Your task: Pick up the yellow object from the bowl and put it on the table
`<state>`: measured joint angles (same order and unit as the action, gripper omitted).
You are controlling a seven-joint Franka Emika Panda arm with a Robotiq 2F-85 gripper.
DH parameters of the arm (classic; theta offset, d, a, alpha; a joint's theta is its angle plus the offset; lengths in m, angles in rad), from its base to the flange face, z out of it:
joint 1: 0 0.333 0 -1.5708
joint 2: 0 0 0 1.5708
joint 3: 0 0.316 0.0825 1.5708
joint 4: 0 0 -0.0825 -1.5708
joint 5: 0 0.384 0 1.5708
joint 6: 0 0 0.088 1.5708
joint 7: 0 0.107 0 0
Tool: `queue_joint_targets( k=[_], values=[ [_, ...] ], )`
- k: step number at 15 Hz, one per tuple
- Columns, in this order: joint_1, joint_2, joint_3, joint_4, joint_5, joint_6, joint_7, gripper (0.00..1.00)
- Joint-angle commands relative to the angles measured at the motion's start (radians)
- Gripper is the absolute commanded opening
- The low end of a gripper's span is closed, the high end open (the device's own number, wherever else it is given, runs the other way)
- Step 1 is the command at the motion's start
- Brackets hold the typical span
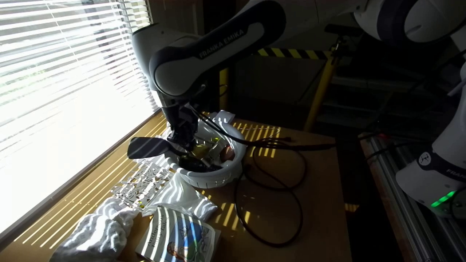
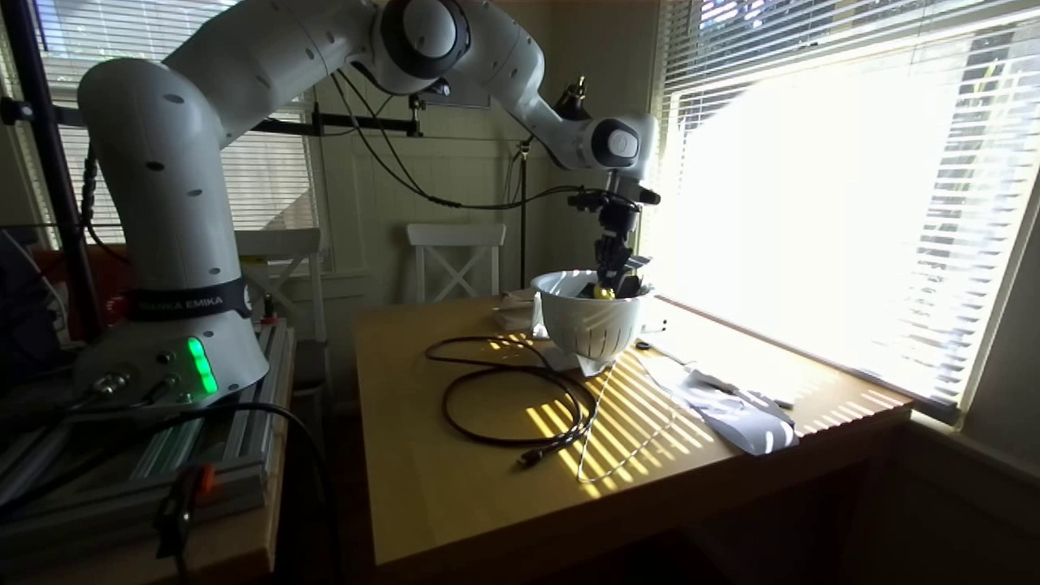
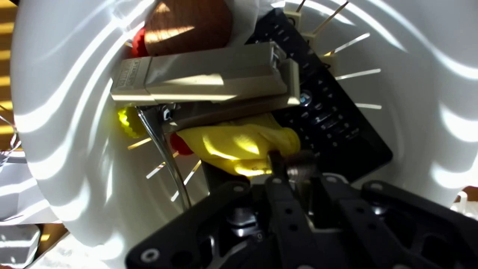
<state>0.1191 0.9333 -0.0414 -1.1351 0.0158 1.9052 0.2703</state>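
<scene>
The folded, soft-looking yellow object lies inside the round white slotted bowl, which stands on the brown wooden counter. The black jointed tool reaches down into the bowl, its tips at the object's four o'clock side in the wrist view; I cannot tell whether they are apart, together or clamped on it. Around the object there, a long beige stapler lies at eleven o'clock, a slim black remote control at two and a curved silver metal rod at nine. In an exterior view a flat black spatula juts past the bowl's rim at nine o'clock.
</scene>
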Motion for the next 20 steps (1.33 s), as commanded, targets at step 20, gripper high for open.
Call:
queue_joint_targets(
  k=[20],
  values=[
    [0.061,-0.817,0.091,-0.8,-0.242,0.356,-0.234,0.03]
  ],
)
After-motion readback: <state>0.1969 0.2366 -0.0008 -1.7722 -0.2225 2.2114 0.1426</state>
